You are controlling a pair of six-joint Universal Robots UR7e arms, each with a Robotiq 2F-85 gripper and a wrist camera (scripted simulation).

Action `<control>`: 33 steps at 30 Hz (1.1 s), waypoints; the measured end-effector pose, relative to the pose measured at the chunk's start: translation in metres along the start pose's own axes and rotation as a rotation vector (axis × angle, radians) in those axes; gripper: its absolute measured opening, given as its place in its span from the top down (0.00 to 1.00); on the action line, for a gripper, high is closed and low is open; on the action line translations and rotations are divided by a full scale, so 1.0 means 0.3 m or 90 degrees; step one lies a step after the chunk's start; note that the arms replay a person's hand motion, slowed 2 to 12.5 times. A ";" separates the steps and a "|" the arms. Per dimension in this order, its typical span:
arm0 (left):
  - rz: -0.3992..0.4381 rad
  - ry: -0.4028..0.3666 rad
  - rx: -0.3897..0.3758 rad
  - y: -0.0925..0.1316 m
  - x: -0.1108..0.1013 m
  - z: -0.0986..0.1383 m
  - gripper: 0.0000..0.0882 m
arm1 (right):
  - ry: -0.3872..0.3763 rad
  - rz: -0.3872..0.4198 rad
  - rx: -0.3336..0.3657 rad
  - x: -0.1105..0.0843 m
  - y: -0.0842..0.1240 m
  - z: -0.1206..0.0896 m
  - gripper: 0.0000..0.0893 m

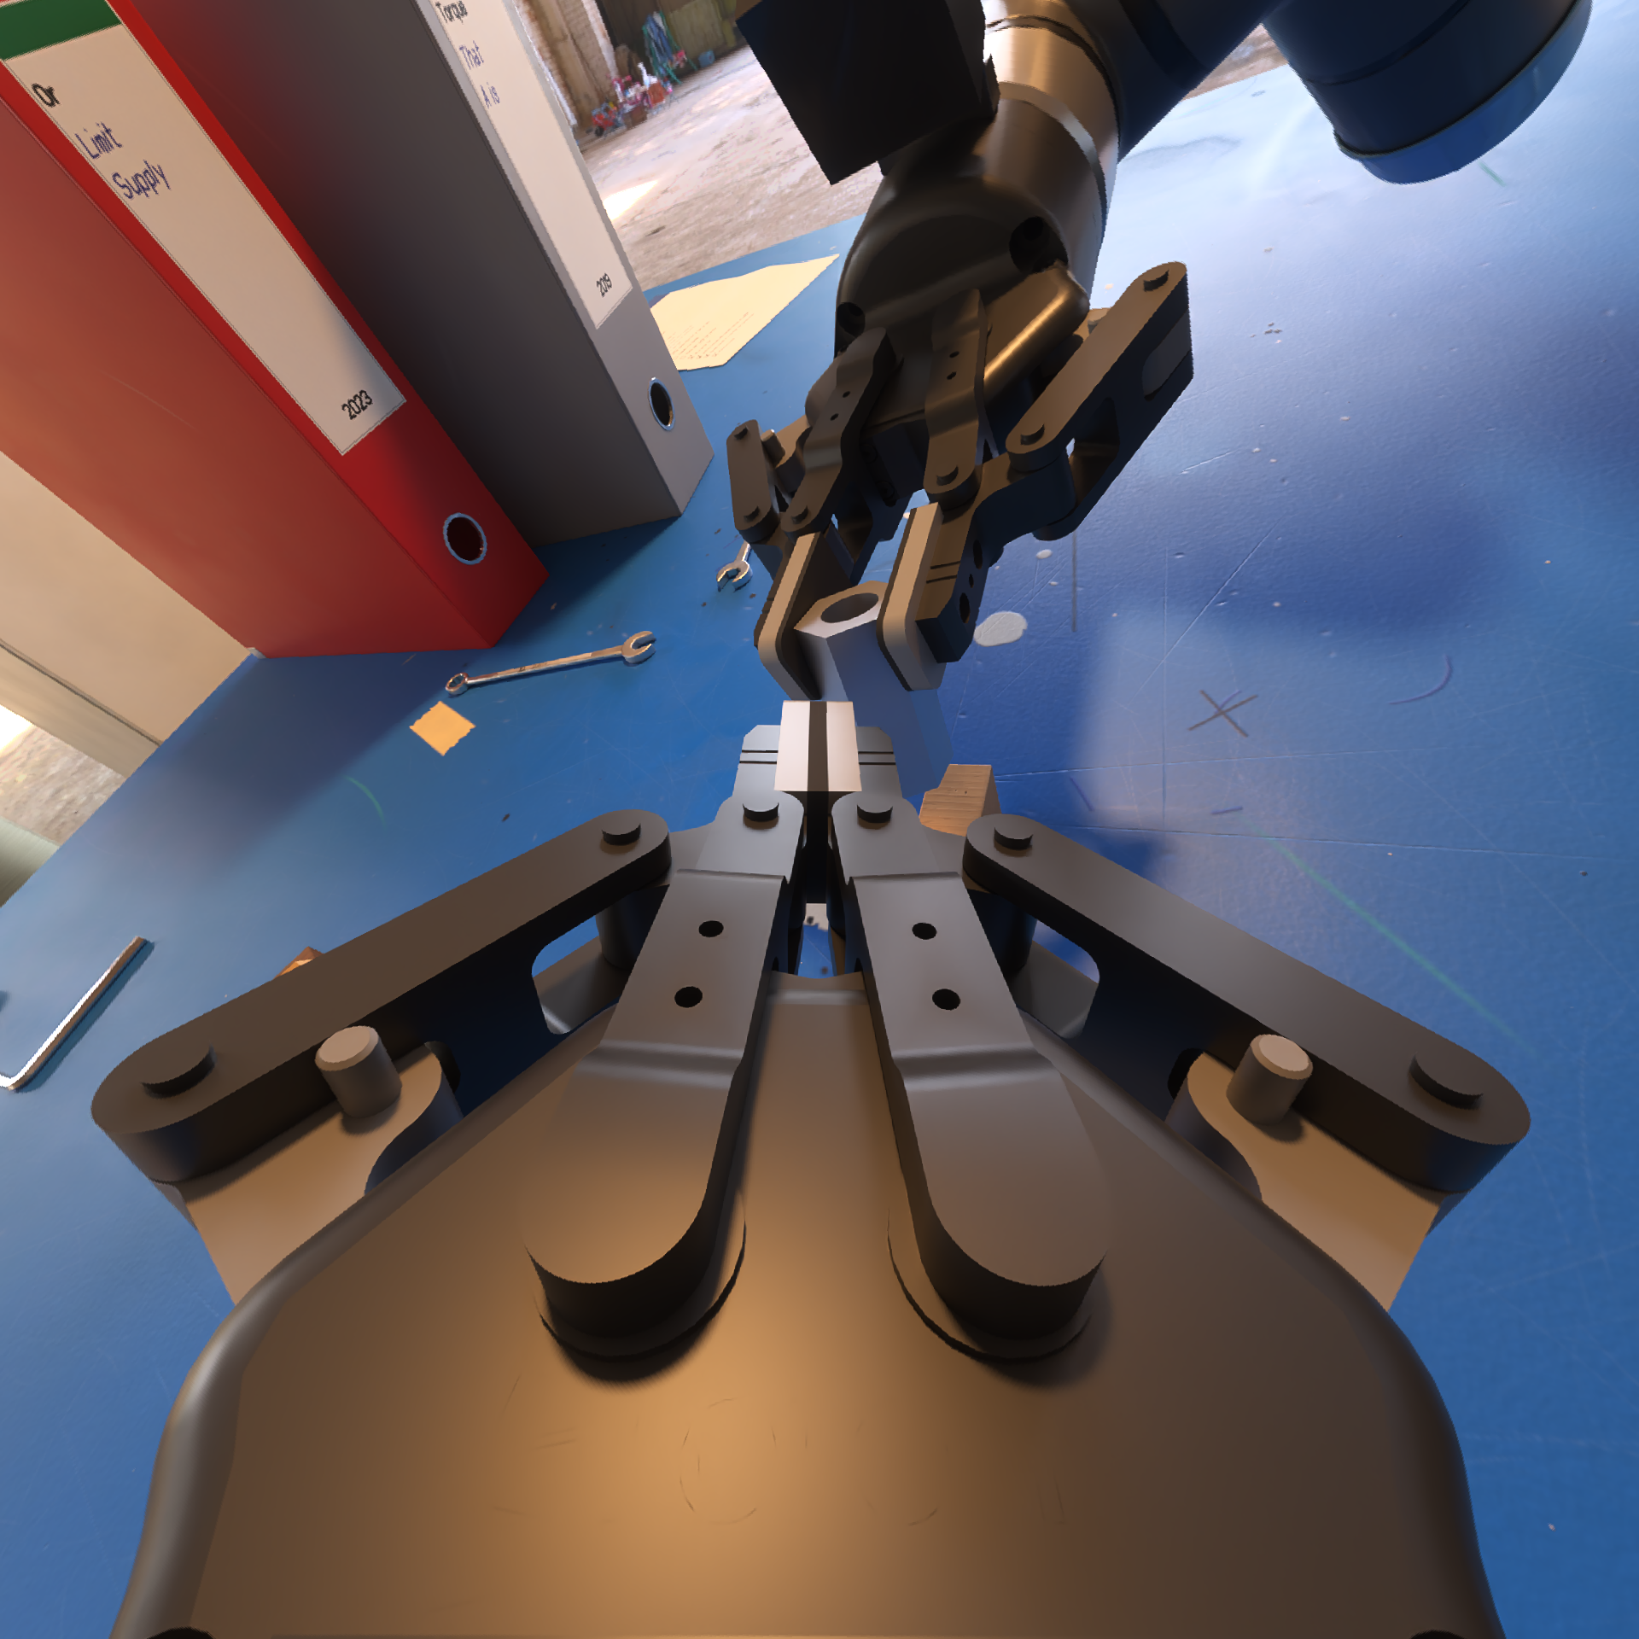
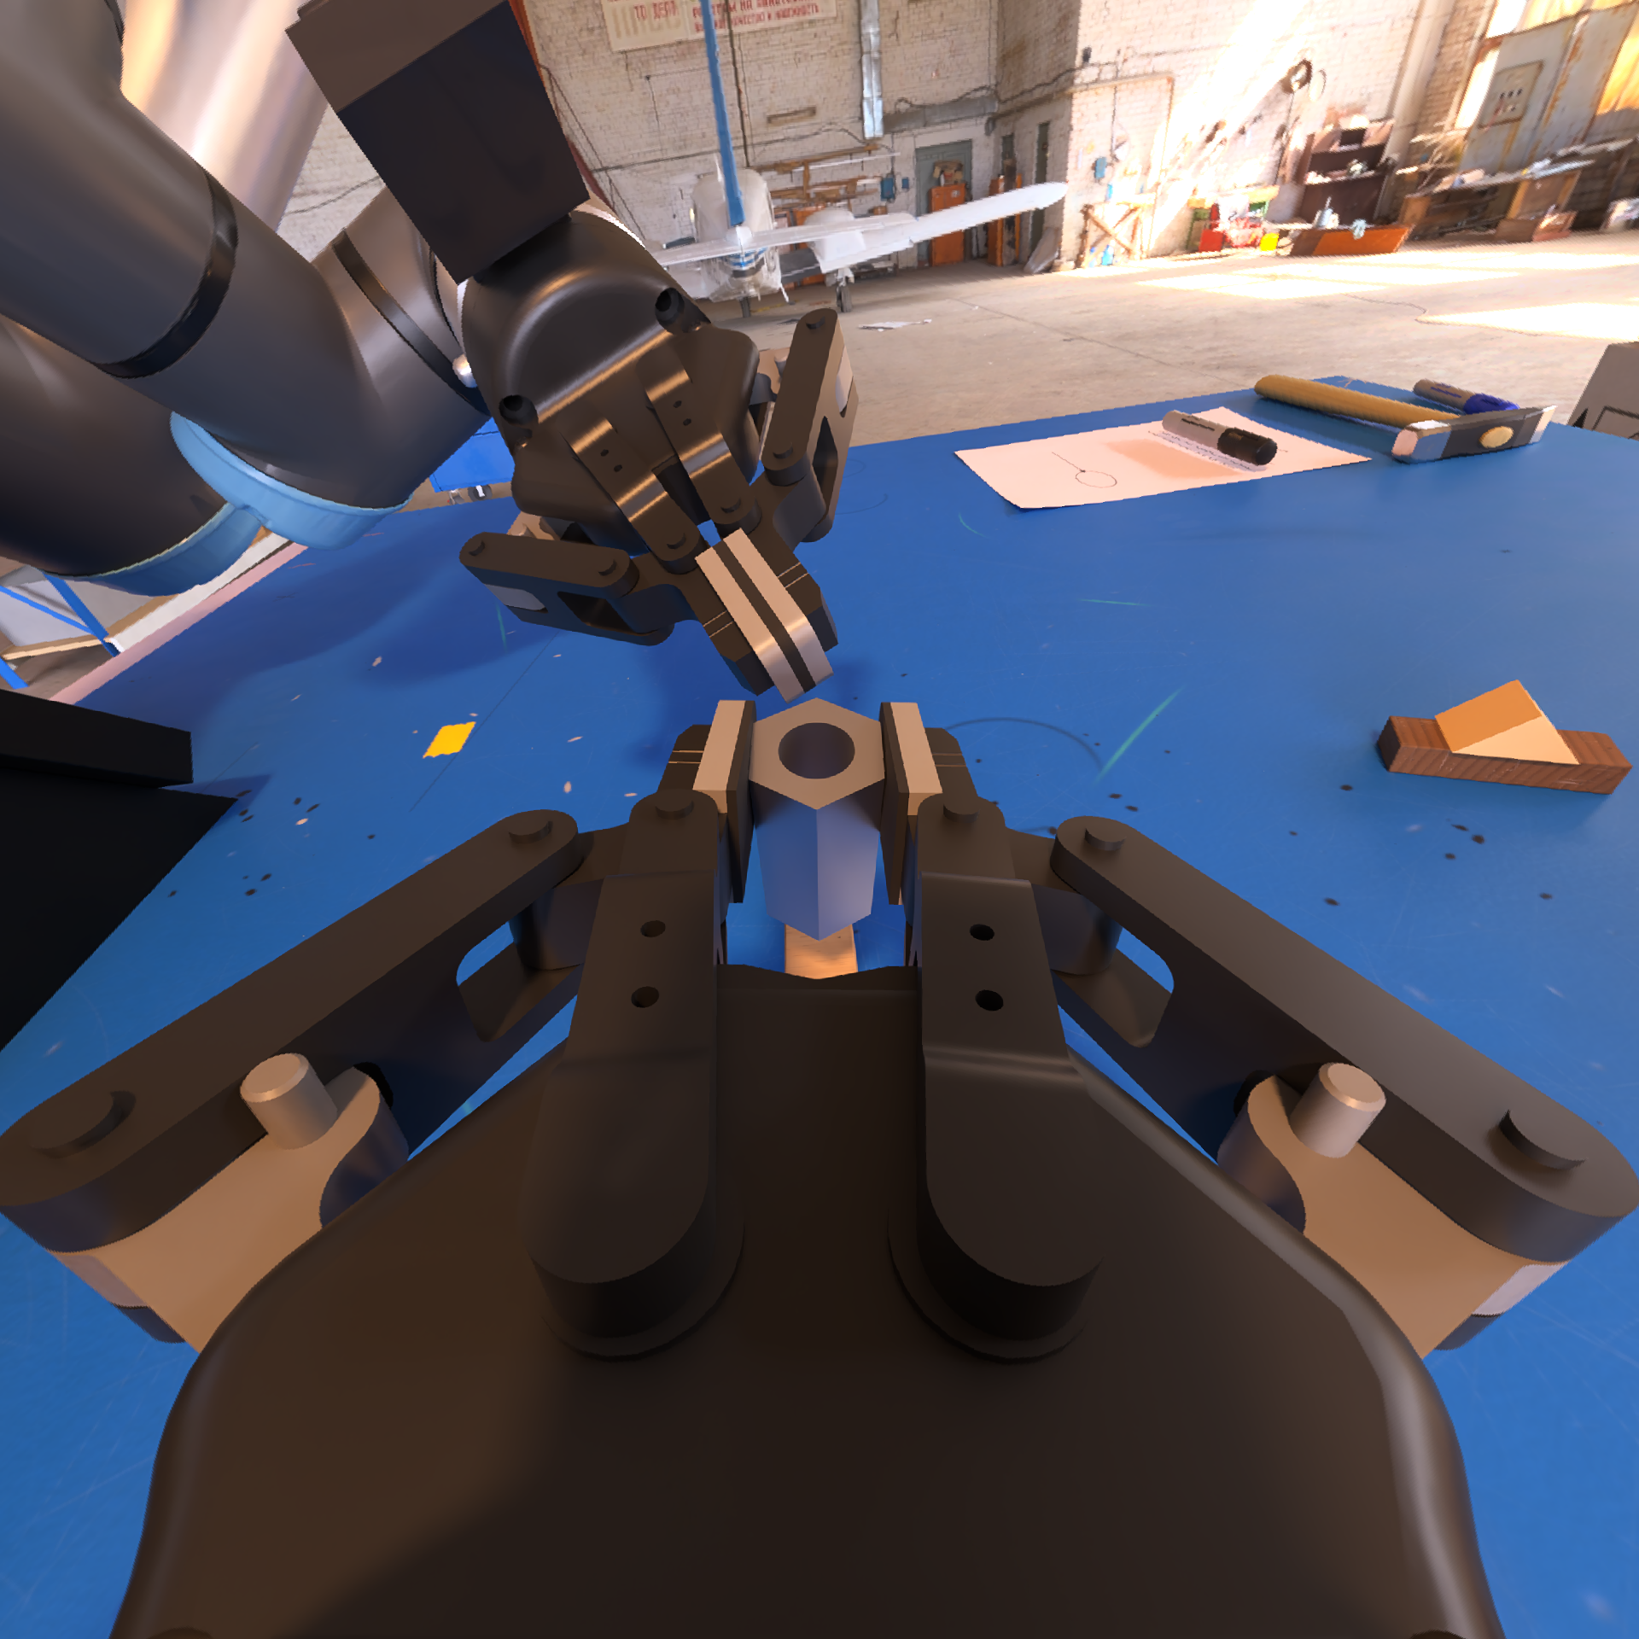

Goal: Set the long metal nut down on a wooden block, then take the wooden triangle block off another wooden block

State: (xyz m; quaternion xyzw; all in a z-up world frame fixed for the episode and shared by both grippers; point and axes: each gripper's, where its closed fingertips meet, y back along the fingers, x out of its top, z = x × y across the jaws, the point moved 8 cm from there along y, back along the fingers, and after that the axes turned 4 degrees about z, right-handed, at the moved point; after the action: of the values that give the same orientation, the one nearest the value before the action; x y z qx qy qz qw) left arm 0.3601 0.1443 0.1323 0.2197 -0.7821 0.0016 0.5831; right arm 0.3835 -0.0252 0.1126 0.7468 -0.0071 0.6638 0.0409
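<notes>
My right gripper point(image 2: 816, 754) is shut on the long metal nut point(image 2: 814, 851), a grey hexagonal tube held upright. A light wooden block point(image 2: 820, 956) shows just under the nut; I cannot tell if they touch. My left gripper point(image 1: 816, 745) is shut and empty, its tips right beside the nut's top. It also shows in the right wrist view point(image 2: 785, 634). The left wrist view shows the right gripper point(image 1: 838, 625), the nut point(image 1: 865, 678) and an edge of the light block point(image 1: 958, 794). The wooden triangle block point(image 2: 1499, 723) lies on a darker wooden block point(image 2: 1499, 770) at the right.
A red binder point(image 1: 266, 399) and a grey binder point(image 1: 532, 266) stand at the left. Two wrenches point(image 1: 550, 665), a hex key point(image 1: 71, 1011) and a yellow tape scrap point(image 1: 442, 727) lie on the blue table point(image 2: 1242, 887). A paper sheet point(image 2: 1153, 461), marker point(image 2: 1224, 436) and hammer point(image 2: 1401, 417) lie at the far right.
</notes>
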 end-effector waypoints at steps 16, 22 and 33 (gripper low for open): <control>0.000 -0.002 0.000 0.000 0.002 0.001 1.00 | 0.002 -0.016 0.004 -0.008 -0.004 -0.001 0.73; -0.001 -0.001 0.000 0.000 0.002 0.002 1.00 | -0.003 -0.015 0.006 -0.008 -0.003 -0.001 0.73; -0.011 -0.003 -0.001 -0.003 -0.003 0.004 1.00 | -0.002 -0.027 0.004 -0.013 -0.004 0.000 0.73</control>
State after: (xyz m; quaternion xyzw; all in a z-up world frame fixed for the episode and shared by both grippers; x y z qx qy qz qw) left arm 0.3596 0.1434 0.1309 0.2260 -0.7817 -0.0041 0.5813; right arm 0.3832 -0.0243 0.1086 0.7480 0.0109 0.6615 0.0526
